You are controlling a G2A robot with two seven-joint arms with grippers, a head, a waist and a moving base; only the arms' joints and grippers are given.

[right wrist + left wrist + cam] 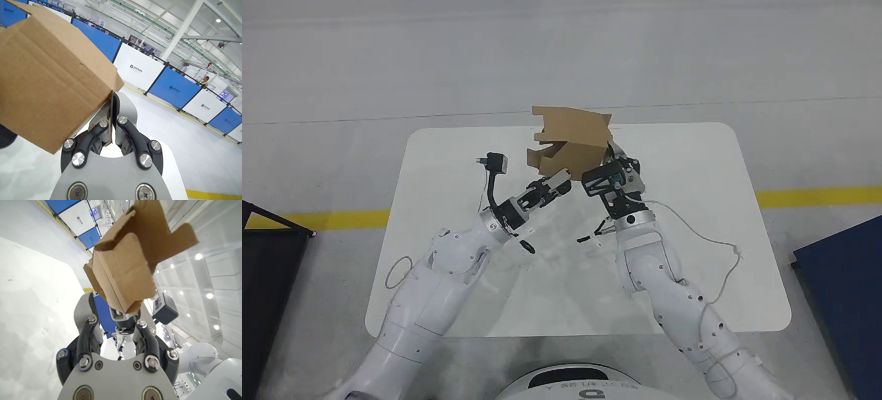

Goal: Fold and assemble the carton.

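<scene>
Above the far edge of the tabletop (442, 200), near its middle, the carton (570, 140) hangs in the air, partly opened, its flaps loose and splayed. The right hand (112, 106) is pinched narrow on one cardboard panel and carries it. The left hand (560, 180) sits just beside the carton's lower corner, spread wide, holding nothing. The step looks like shaping the body; next, the left hand likely needs to press or take a free flap
</scene>
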